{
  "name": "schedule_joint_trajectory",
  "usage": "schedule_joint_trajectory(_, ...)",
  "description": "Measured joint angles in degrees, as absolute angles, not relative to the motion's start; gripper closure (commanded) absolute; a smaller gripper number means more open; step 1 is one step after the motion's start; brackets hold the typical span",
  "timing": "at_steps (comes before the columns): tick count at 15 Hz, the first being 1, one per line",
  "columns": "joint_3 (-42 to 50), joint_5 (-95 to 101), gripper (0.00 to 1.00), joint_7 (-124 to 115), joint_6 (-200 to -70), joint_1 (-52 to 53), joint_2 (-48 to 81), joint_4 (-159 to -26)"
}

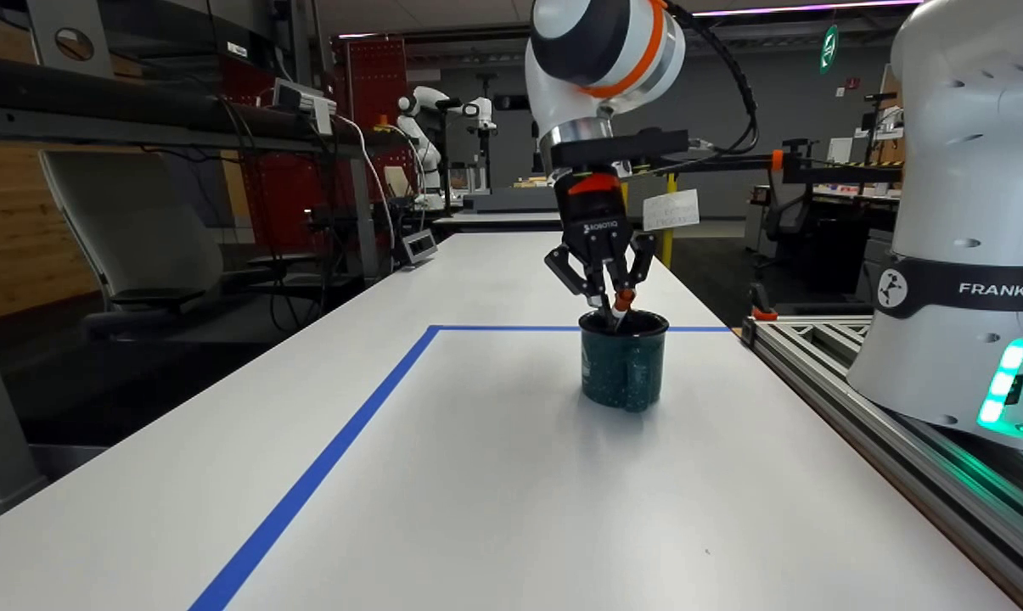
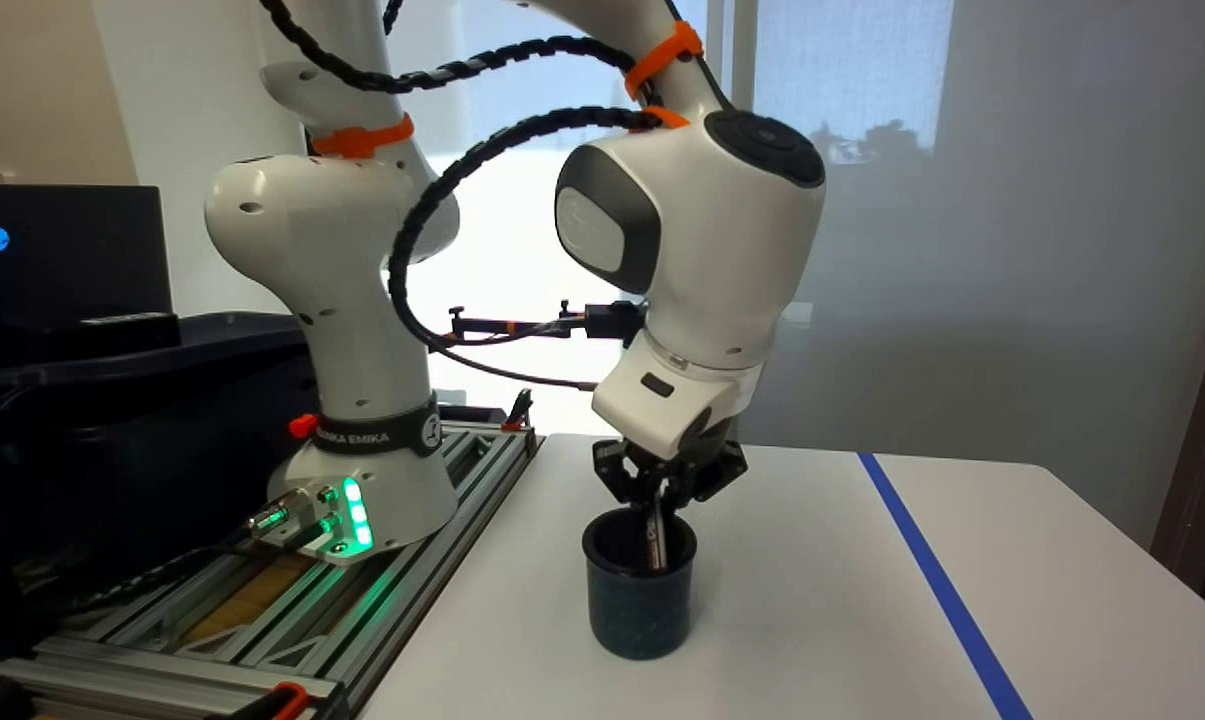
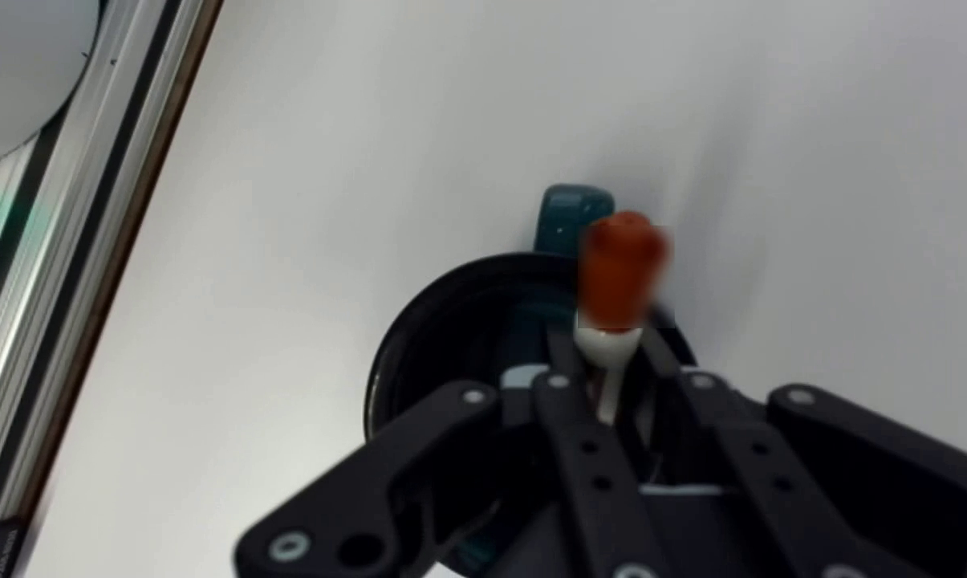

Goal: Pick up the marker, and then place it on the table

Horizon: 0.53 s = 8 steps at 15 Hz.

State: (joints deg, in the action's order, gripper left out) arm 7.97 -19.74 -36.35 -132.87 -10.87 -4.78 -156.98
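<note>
The marker [image 1: 624, 299] stands tilted in the dark teal cup [image 1: 615, 373], its orange cap and white collar above the rim. In an exterior view its pale body [image 2: 655, 538] shows inside the cup [image 2: 638, 615]. In the wrist view the orange cap [image 3: 621, 273] points towards the camera. My gripper [image 1: 611, 299] is over the cup mouth, its fingertips close on both sides of the marker; it looks shut on it. It also shows in the wrist view [image 3: 611, 353]. The marker's lower end is hidden in the cup. The cup stands on the white table [image 1: 443, 475].
Blue tape lines [image 1: 333, 458] run on the table left of and behind the cup. A grey metal rail [image 1: 868, 441] and the robot base [image 1: 969, 356] border the table's edge. The cup's handle [image 3: 571, 213] sticks out beside the marker cap in the wrist view.
</note>
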Motion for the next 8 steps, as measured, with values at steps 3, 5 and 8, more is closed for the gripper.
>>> schedule_joint_trajectory(3, 7.16, -18.83, 0.95, -40.46, -129.15, -10.86, -10.41, -157.01)
schedule_joint_trajectory(5, 6.26, -18.96, 0.95, -42.6, -128.14, -10.85, -14.31, -157.01)
schedule_joint_trajectory(8, 4.8, -21.02, 0.95, -43.8, -130.88, -10.32, -18.66, -157.03)
